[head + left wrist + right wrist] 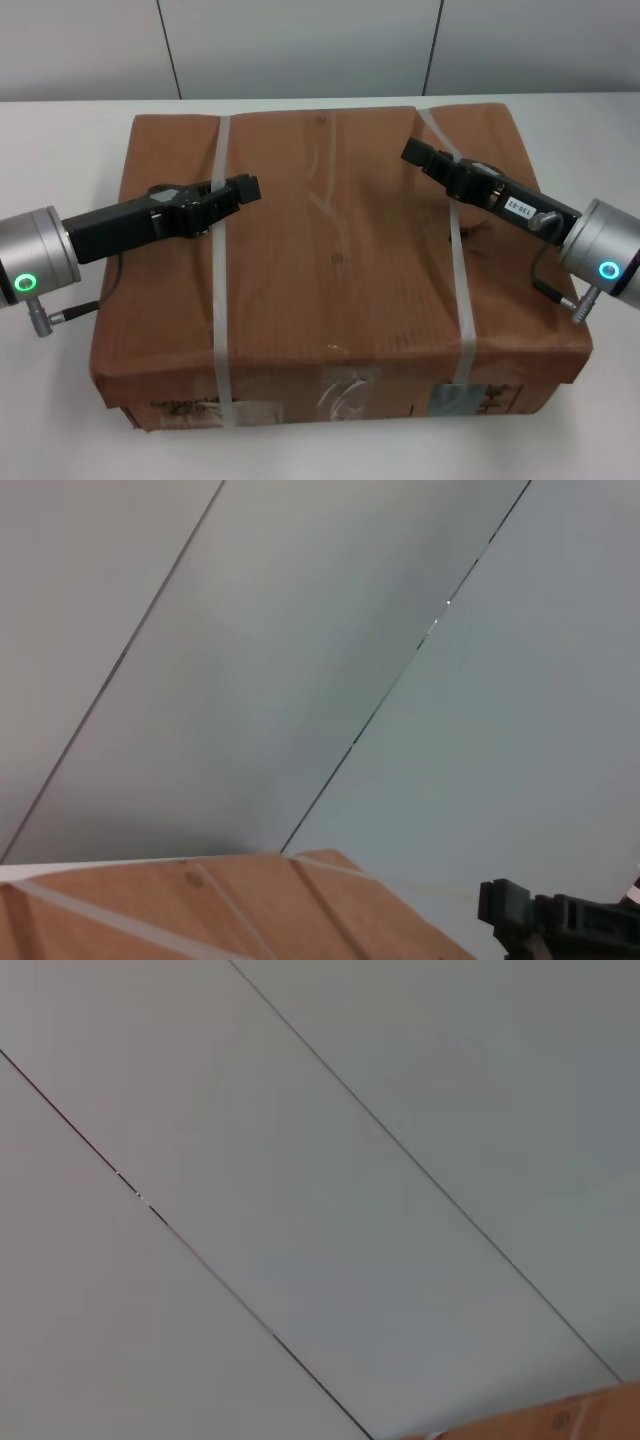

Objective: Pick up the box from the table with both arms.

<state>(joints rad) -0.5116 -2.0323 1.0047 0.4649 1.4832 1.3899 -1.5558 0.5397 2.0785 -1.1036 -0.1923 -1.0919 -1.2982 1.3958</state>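
The large brown cardboard box (pixel 335 260) lies flat on the white table (pixel 60 130), bound by two whitish straps (pixel 222 300), with tape and labels on its front side. My left gripper (pixel 250 188) reaches in over the box top from the left, shut and holding the left strap. My right gripper (pixel 412 150) reaches in from the right over the far right part of the top, shut and holding the right strap. The box top also shows in the left wrist view (pixel 200 900), with the right gripper (pixel 540 920) farther off. A box corner shows in the right wrist view (pixel 600 1415).
A grey panelled wall (pixel 300 45) stands behind the table. White tabletop shows to the left, right and front of the box. Both silver wrists (pixel 35 265) with green ring lights hang beyond the box's left and right edges.
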